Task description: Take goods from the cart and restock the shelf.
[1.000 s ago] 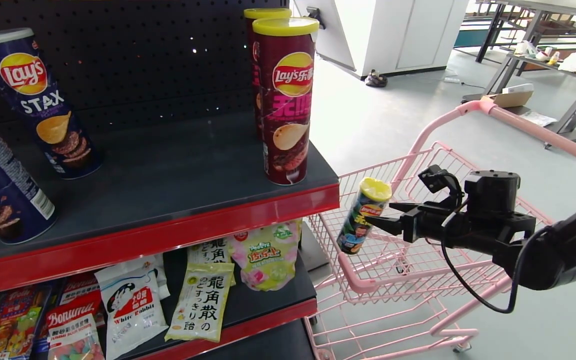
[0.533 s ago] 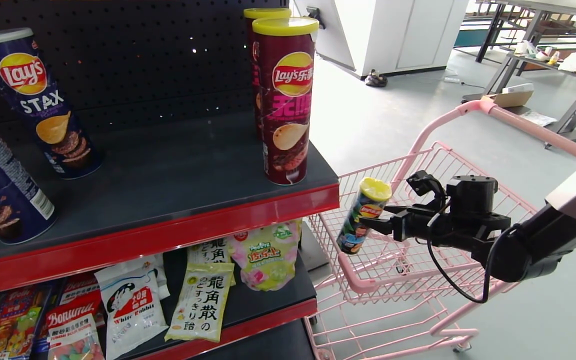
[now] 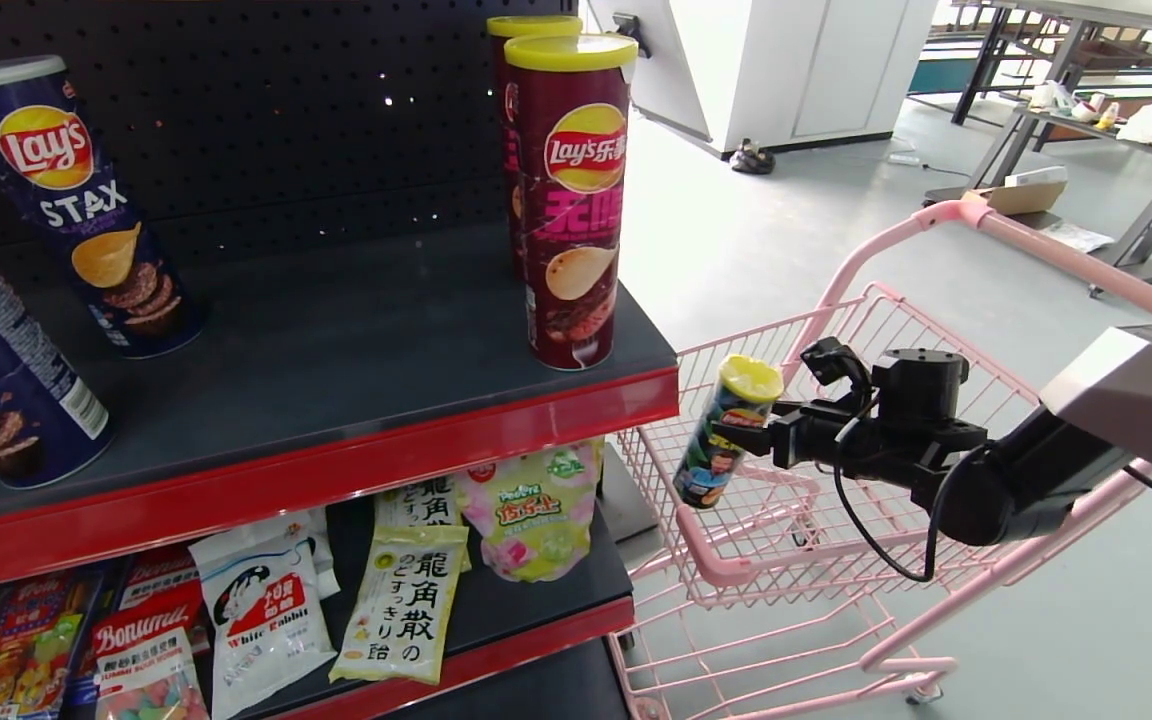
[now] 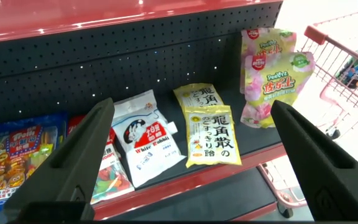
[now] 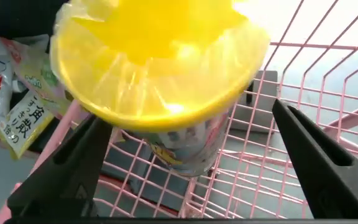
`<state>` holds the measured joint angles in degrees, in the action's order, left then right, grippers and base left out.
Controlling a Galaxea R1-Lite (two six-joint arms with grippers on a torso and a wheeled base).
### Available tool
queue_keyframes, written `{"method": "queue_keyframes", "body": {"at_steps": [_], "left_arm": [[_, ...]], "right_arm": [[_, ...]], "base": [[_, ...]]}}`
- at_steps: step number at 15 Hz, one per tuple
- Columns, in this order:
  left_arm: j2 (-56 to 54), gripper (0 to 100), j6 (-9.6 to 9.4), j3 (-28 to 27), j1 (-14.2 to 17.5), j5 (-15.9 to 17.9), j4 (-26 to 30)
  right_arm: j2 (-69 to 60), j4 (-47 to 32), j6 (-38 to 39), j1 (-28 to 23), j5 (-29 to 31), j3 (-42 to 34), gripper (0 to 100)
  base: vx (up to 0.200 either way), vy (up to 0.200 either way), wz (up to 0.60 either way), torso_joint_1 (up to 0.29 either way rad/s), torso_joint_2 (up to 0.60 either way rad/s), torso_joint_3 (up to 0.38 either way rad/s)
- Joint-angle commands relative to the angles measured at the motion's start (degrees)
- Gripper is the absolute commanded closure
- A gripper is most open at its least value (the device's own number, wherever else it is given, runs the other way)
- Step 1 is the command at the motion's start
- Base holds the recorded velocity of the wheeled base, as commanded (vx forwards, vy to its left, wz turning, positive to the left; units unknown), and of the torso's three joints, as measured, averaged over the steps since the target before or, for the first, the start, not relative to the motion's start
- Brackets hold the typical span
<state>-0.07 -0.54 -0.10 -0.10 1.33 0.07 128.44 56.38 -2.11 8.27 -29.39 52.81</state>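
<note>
A small chip can (image 3: 719, 440) with a yellow lid (image 3: 751, 378) stands tilted in the pink wire cart (image 3: 726, 572), beside the shelf's right end. My right gripper (image 3: 748, 428) is level with the can's upper half, open, one finger on each side. In the right wrist view the yellow lid (image 5: 160, 56) is close between the two spread fingers (image 5: 61, 180) of the right gripper (image 5: 191, 118), with gaps on both sides. My left gripper (image 4: 192, 104) is open and holds nothing, facing the lower shelf's snack bags (image 4: 207, 130).
The upper shelf (image 3: 336, 340) carries two tall maroon cans (image 3: 576, 200) at its right end and blue cans (image 3: 76, 200) at the left, with bare board between. Snack bags (image 3: 406, 600) lie on the lower shelf. The cart handle (image 3: 1036, 240) rises behind my right arm.
My right arm has moved left toward the can, bringing its open fingers from short of it to either side. The can and the shelf goods have not moved.
</note>
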Motion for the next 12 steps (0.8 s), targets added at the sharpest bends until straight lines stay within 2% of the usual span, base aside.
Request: {"method": "queue_keyframes", "body": {"at_steps": [1,6,7,12], "left_arm": [[0.07,0,-0.08,0.01,0.01,-0.01,0.01],[0.07,0,0.01,0.01,0.01,-0.01,0.01],[0.07,0,0.01,0.01,0.01,-0.01,0.01],[0.07,0,0.01,0.01,0.01,-0.01,0.01]], "right_arm": [[1.64,-0.04,0.00,0.52,-0.05,1.95,0],[4.01,-0.04,0.88,1.49,0.21,4.67,0],[4.10,-0.04,1.05,1.58,0.30,4.93,100],[2.78,0.40,1.67,1.93,2.41,4.67,100]], "base": [[0.000,0.000,0.00,0.000,0.00,0.000],[0.000,0.000,0.00,0.000,0.00,0.000],[0.000,0.000,0.00,0.000,0.00,0.000],[0.000,0.000,0.00,0.000,0.00,0.000]]}}
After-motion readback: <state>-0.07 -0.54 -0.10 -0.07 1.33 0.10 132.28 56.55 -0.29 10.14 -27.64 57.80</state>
